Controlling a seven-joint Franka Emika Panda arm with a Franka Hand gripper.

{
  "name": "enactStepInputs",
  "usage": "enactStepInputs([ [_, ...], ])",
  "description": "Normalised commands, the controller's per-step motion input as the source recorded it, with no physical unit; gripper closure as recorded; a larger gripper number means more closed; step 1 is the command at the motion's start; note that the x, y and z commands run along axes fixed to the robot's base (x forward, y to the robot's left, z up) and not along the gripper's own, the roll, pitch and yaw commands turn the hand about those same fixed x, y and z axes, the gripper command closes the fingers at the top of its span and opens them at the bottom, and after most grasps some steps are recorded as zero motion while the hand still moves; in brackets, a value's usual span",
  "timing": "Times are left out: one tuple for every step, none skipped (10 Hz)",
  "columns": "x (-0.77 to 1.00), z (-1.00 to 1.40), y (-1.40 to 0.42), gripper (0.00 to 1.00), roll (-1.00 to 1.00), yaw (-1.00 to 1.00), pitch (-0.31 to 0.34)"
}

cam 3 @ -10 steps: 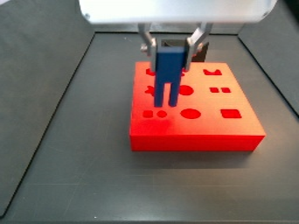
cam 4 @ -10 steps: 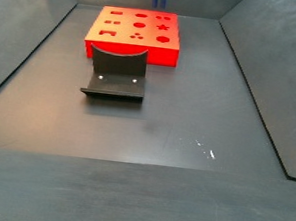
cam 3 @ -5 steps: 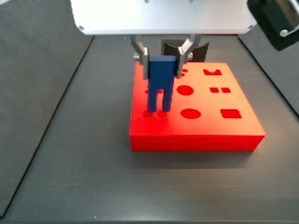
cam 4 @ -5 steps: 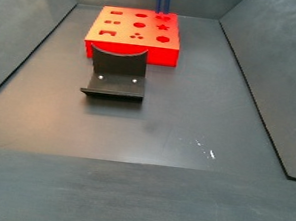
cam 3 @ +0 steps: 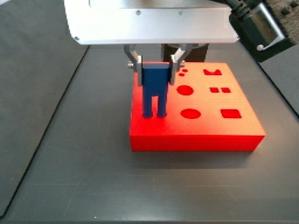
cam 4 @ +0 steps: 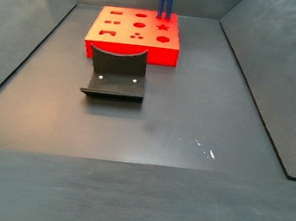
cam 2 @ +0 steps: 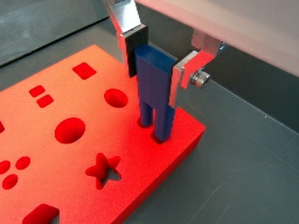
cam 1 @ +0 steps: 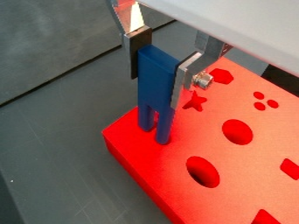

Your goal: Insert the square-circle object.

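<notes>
The square-circle object (cam 3: 155, 87) is a blue narrow block held upright, prongs down. My gripper (cam 3: 155, 70) is shut on its upper part, over the left edge of the red block (cam 3: 198, 127). In both wrist views the silver fingers (cam 1: 187, 74) (cam 2: 184, 74) clamp the blue block (cam 1: 153, 87) (cam 2: 156, 92) from two sides. Its two prong tips meet the red block's top (cam 1: 233, 166) (cam 2: 70, 96) near a corner; how deep they sit I cannot tell. In a side view the blue block (cam 4: 166, 4) stands at the far right of the red block (cam 4: 132, 38).
The red block has several shaped holes: circles, squares, a star (cam 2: 103, 168). The dark fixture (cam 4: 115, 79) stands on the floor just in front of the red block. Dark sloped walls (cam 4: 267, 86) bound the grey floor (cam 4: 146, 153).
My gripper has come down with the blue block. The prongs, earlier hanging above the red block, now reach its top near the left edge.
</notes>
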Motion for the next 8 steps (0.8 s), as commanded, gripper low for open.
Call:
enactStepInputs([
  [0.07,-0.13,0.05,1.00,0.01,0.06,-0.074],
  [0.01,-0.17,0.15,1.00,0.00,0.07,-0.084],
  [0.04,-0.17,0.15,1.00,0.00,0.08,-0.083],
  [0.00,-0.23,0.04,1.00,0.04,0.02,-0.060],
  [-0.01,-0.16,-0.05,1.00,0.01,0.00,-0.064],
  [0.00,-0.25,-0.06,1.00,0.01,-0.03,-0.094],
  [0.00,-0.43,-0.09,1.00,0.04,-0.05,-0.151],
  [0.00,-0.46,-0.13,1.00,0.03,-0.05,-0.159],
])
